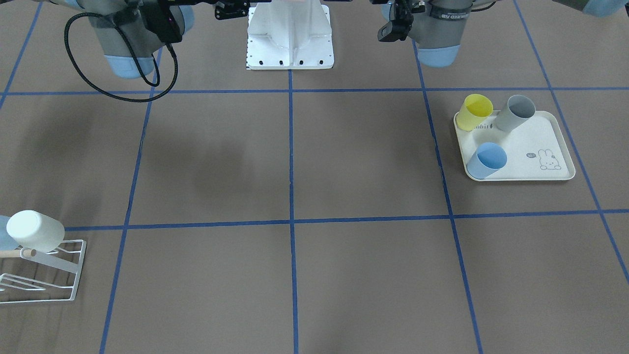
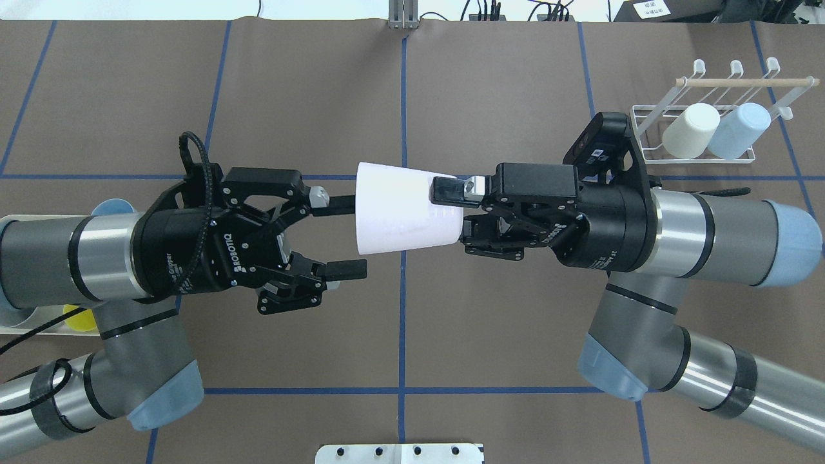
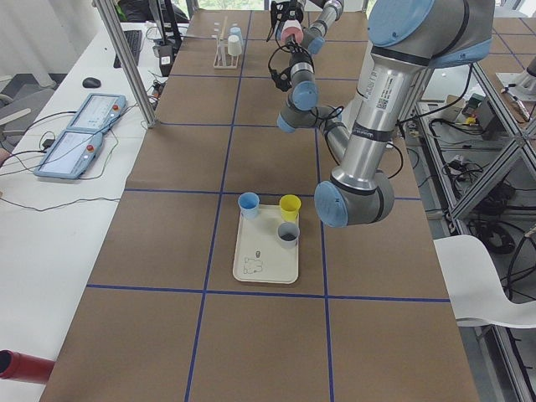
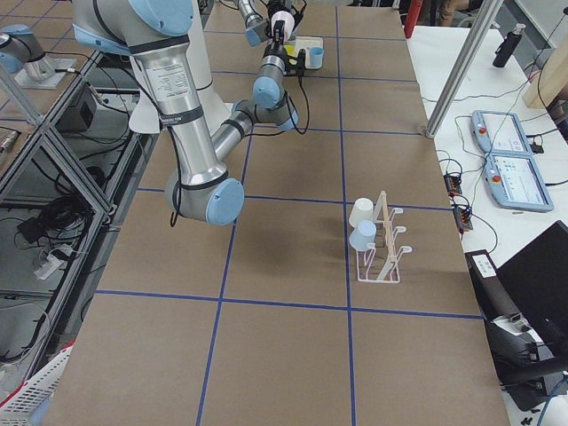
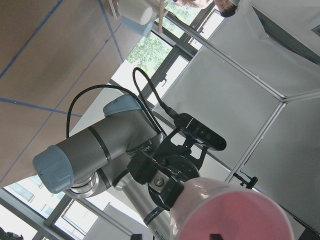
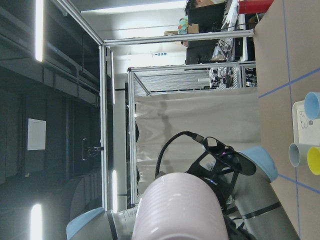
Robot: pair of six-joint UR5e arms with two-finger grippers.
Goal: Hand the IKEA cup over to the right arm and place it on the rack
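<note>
While the right gripper [image 2: 451,211] is clamped on the base end of the IKEA cup [image 2: 399,209], the left gripper [image 2: 358,236] sits wide open at the mouth end. So I'd call this the hand-over itself, at the point where the right side owns the cup. The cup hangs in the air over the middle of the table, lying sideways. In the overhead view its mouth points to 9 o'clock and its base to 3 o'clock.

Next move as I read it: the left backs straight off toward 9 o'clock so its upper finger clears the rim. Then the right arm carries the cup to the rack [image 2: 644,132], at roughly 2 o'clock from the cup. A white cup [image 2: 689,132] and a light blue cup [image 2: 738,132] sit on the rack, so the new one has to go beside them, tipped to match the slant.

Stuff I can't make out:
- I can't tell whether the left's upper finger touches the rim or pokes inside the mouth.
- The right's lower finger is mostly tucked behind the cup.
- The front-facing view crops both grippers and the cup off at 12 o'clock.
- Both side views show the hand-over tiny and far away.
- I can't tell which prong is free.
- The cup reads white from overhead but pinkish in the wrist cams.
</note>
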